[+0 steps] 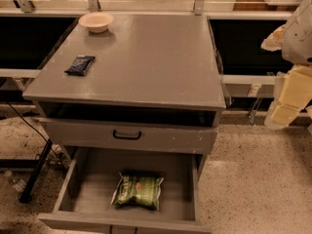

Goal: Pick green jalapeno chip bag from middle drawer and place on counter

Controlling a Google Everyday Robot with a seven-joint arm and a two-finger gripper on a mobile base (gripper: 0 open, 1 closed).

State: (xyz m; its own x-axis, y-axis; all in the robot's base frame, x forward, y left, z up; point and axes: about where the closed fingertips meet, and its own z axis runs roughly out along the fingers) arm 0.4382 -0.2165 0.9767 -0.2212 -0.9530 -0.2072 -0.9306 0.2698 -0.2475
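Camera view, gripper (287,101): at the right edge, beside the cabinet and higher than its top. You cannot tell how far open it is. It appears to have hold of nothing.
Green jalapeno chip bag (138,191): well below the gripper and off to its left, lying flat near the front of the middle drawer (92,179), which is pulled out.
Step in hand: reach for the bag; no contact yet.
Approach: bring the gripper across and down from above. Judged best to close across the bag's puffed middle, since the crinkly skin may slip.
Obstruction, drawer wall: the near side wall stands between gripper and bag, so clear it before descending.
Obstruction, handled drawer front (127,135): overhangs the drawer's rear; the bag lies forward of it.
Counter (146,57): left of the gripper, below it.
Counter items: bowl (96,22) at the far corner and dark navy packet (80,65) at the far side. The nearer part looks suited for placing.
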